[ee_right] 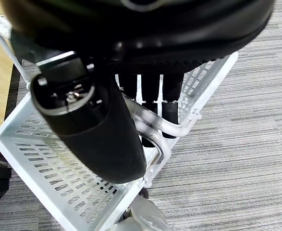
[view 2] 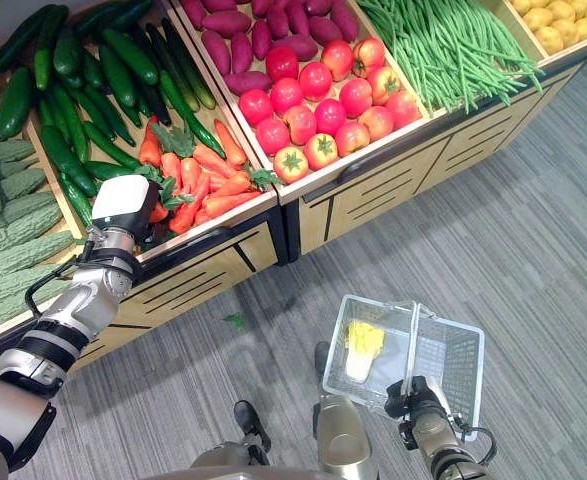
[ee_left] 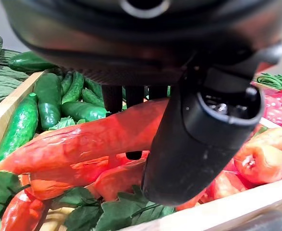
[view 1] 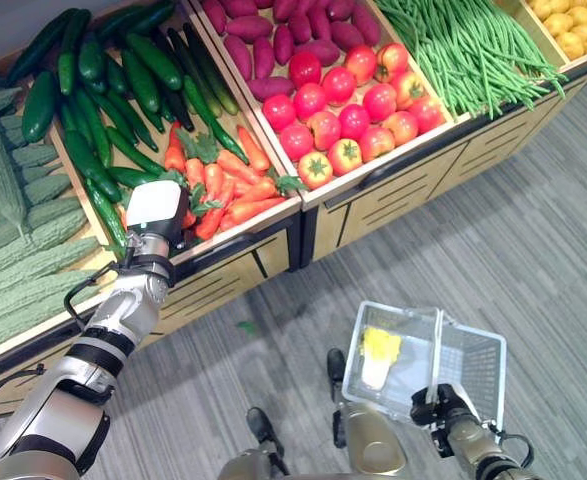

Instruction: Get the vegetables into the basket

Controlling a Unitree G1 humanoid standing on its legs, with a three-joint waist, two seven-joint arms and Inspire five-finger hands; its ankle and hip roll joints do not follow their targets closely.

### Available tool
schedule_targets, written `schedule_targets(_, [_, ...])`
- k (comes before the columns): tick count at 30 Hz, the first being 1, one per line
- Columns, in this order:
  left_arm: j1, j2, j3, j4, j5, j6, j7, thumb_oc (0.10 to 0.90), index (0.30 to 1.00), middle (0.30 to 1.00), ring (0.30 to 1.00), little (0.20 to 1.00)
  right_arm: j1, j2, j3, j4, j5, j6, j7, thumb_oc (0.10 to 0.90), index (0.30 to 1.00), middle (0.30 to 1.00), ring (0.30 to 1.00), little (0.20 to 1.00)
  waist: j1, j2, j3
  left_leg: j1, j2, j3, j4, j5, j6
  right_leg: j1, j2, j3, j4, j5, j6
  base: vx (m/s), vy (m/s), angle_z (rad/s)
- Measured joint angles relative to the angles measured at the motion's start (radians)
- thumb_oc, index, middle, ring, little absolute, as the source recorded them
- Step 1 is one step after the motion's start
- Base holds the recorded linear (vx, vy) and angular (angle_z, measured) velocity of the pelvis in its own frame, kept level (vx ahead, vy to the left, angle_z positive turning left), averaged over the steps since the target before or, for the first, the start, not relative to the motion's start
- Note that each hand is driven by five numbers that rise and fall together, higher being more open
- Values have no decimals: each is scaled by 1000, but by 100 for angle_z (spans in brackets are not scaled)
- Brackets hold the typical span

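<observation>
Your left hand [view 1: 156,215] is closing its fingers [ee_left: 131,96] around a long orange carrot [ee_left: 88,139] at centre-left. It's stiff and light; you're best gripping mid-length. Your right hand [view 1: 443,408] is clasping the white plastic basket's [view 1: 473,355] handle.

Grey carpet [view 1: 533,230] with fine horizontal striping covers the floor. A small green leaf scrap [view 1: 247,326] lies on it near the stand's front. Long wooden produce stand [view 1: 393,195] runs diagonally across the upper part of the eye views, light wood panels with dark slotted fronts and dark edging, split by wooden dividers [view 1: 235,95] into bins.
</observation>
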Motion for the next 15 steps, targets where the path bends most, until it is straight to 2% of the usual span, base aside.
schedule_targets(10, [1, 0, 14, -35, 0, 3, 0, 400, 300, 300, 300, 300, 0, 4, 0, 9, 0, 1, 0, 400, 300, 300, 300, 300, 11, -6, -4, 0, 0, -1, 0, 0, -1, 0, -1, -1, 0, 3, 0, 4, 1, 0])
schedule_targets(15, [25, 2, 52, -130, 1, 5, 1, 400, 300, 300, 300, 300, 1, 4, 0, 10, -1, 13, 8, 400, 300, 300, 300, 300, 18, -7, -5, 28, 0, -3, 0, 1, -2, 31, -2, -6, 0, 3, -1, 0, 0, 0])
